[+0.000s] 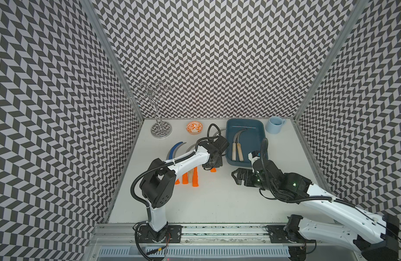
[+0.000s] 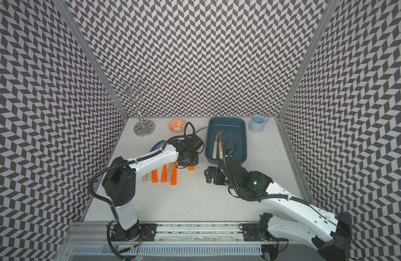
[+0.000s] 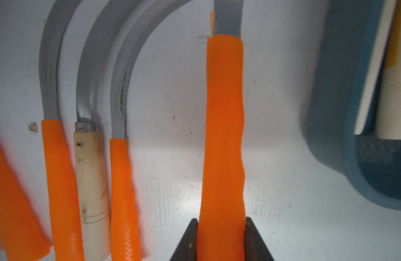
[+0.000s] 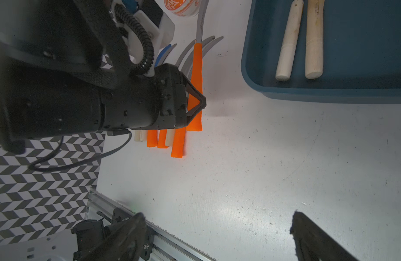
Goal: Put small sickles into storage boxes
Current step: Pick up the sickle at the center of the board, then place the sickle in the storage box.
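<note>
The left claw (image 3: 221, 228) is closed on the orange handle of one sickle (image 3: 224, 135). It grips near the handle's thick end. The grey blade points to the back wall. This sickle is beside the tray (image 1: 253, 137), not in it. I cannot tell if it touches the tabletop (image 1: 206, 203).

More sickles (image 1: 195, 179) lie side by side on the tabletop, on the left of the held one. Some have orange handles and some have wood ones. One blade (image 1: 174, 150) is blue.

Two sickles with wood handles (image 1: 237, 146) lie in the tray, close together.

The right claw (image 1: 236, 178) is open and holds nothing. It is over the tabletop, just in front of the tray.

A bowl (image 1: 194, 128), a mug (image 1: 275, 125) and a metal stand (image 1: 161, 130) are at the back.
</note>
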